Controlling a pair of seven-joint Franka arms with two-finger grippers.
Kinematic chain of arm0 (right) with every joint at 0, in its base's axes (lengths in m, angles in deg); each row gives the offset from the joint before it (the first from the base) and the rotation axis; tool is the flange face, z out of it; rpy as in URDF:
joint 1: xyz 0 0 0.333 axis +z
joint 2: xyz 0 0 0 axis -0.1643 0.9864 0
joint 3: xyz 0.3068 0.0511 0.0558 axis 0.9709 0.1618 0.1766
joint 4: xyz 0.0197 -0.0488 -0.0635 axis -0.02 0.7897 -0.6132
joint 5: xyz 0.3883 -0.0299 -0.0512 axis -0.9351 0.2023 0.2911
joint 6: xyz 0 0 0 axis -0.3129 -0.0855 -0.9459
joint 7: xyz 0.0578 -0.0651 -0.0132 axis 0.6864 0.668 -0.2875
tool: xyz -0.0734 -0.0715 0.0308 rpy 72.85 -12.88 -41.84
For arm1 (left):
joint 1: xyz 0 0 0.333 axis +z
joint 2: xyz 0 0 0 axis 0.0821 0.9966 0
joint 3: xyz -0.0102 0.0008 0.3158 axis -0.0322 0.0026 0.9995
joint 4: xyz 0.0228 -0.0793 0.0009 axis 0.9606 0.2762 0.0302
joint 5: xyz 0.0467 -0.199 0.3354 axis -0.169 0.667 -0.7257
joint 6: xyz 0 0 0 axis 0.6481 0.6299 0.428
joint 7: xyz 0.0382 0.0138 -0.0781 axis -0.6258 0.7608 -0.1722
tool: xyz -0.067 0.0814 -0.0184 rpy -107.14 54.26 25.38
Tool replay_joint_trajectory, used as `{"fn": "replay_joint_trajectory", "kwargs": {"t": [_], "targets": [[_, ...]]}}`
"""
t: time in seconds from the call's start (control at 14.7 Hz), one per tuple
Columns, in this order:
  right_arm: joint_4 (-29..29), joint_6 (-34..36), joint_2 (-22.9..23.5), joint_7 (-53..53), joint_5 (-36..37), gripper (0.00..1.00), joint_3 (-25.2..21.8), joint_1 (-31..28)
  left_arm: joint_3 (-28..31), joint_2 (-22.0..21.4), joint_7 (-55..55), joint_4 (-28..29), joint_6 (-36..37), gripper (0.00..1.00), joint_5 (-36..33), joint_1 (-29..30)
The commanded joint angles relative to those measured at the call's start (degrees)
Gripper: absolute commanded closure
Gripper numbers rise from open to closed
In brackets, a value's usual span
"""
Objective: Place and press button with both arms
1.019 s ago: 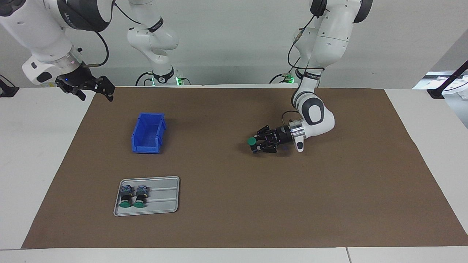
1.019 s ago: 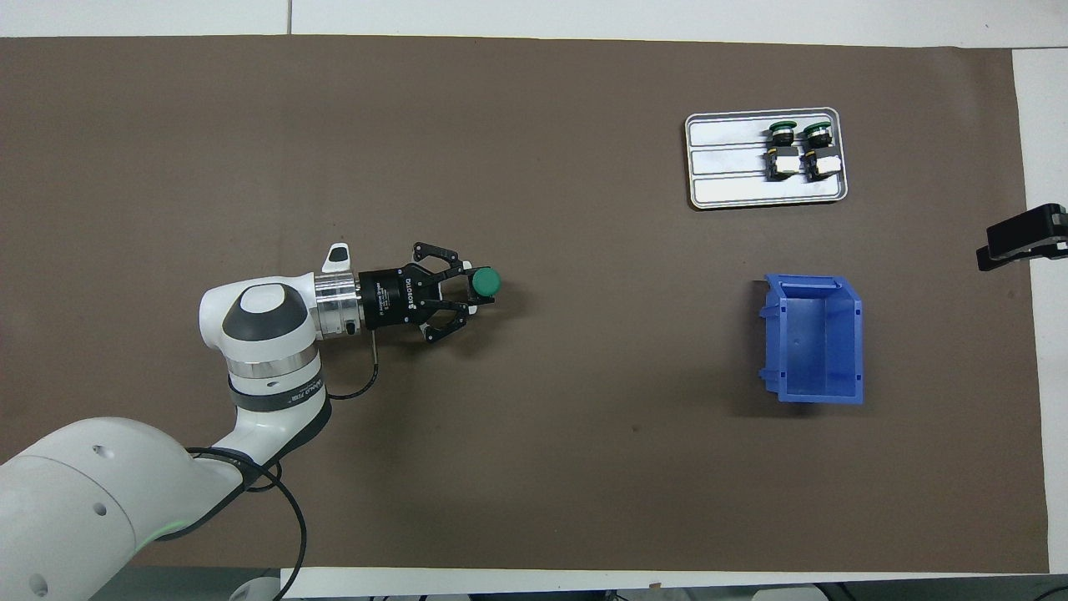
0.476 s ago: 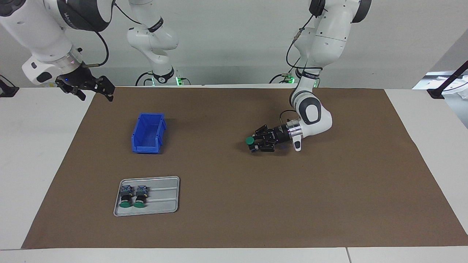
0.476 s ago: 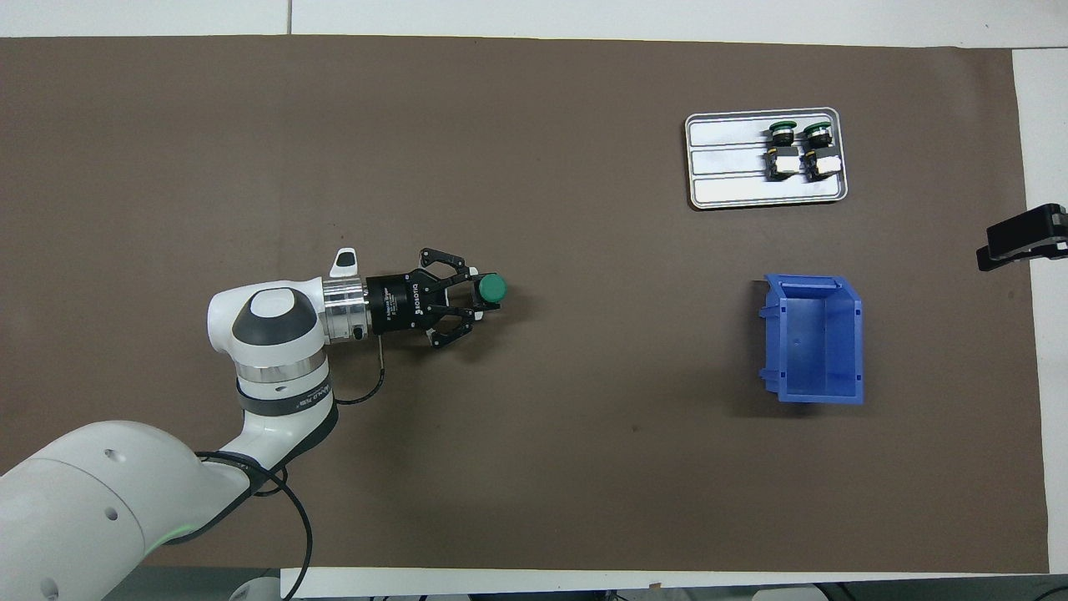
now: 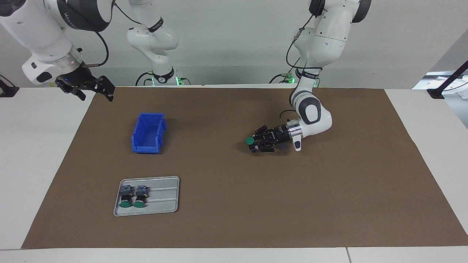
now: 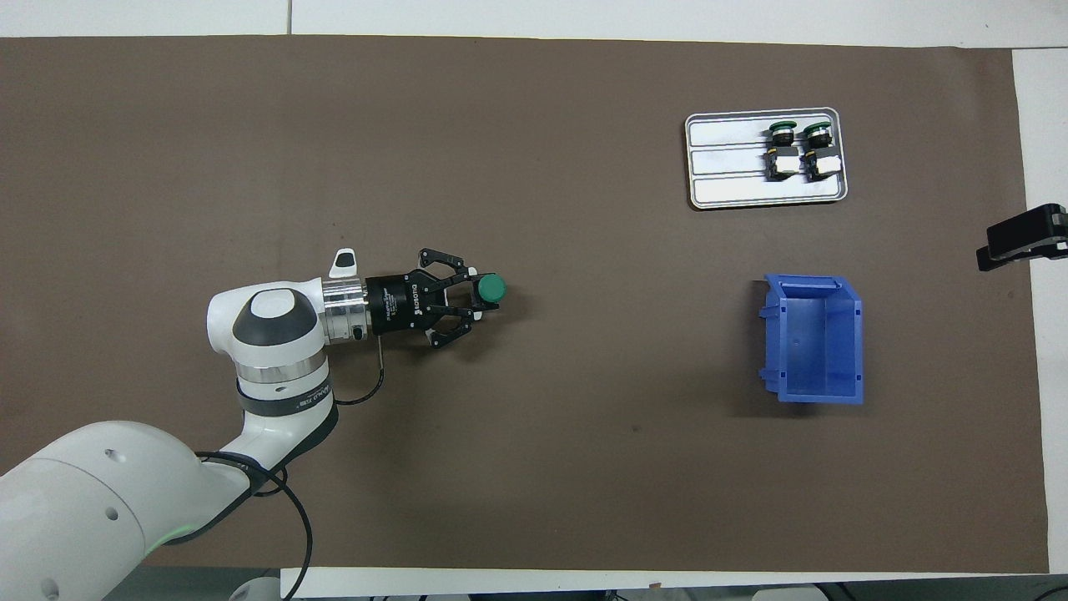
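**Left gripper grips a green button low over the mat; right gripper waits, spread open**

Taking the overhead view as the clock face, with twelve o'clock farthest from the robots: nearest the robots the left arm (image 6: 259,334) comes in from about seven o'clock and bends low over the brown mat (image 6: 534,467); its left gripper (image 5: 252,143) (image 6: 477,298) lies nearly level, aimed toward three o'clock, fingers partly closed on the button (image 5: 250,140) (image 6: 491,289); the green cap faces upward at the fingertips, about nine o'clock of the mat's middle; whether the button's base touches the mat cannot be told; next out, at about three o'clock, stands the blue bin (image 5: 148,133) (image 6: 813,340), open side up; just beside the mat's edge at that end the right gripper (image 5: 93,91) waits in the air near the middle of that edge, fingers spread wide and holding nothing; only a dark tip of it (image 6: 1022,236) shows from above; farthest out, at about two o'clock, lies the grey tray (image 5: 161,199) (image 6: 726,163); two more buttons (image 5: 133,196) (image 6: 799,148) lie side by side in it, touching or nearly so, at the tray's end toward the right arm, green caps pointing away from the robots.
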Motion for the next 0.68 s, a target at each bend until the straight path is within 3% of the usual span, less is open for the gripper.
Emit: {"fn": "replay_joint_trajectory", "kwargs": {"t": [0.0,0.14,0.61], "targets": [[1.73,-0.51,-1.48,1.00,-0.74,0.02,-0.15,-0.06,0.40,-0.98,0.78,1.20,-1.13,0.92,1.38,-0.85],[1.73,-0.51,-1.48,1.00,-0.74,0.02,-0.15,-0.06,0.40,-0.98,0.78,1.20,-1.22,0.81,1.29,-0.85],[1.73,-0.51,-1.48,1.08,-0.74,0.02,-0.15,-0.06,0.66,-1.33,0.33,1.29,-1.65,0.62,0.68,-0.85]]}}
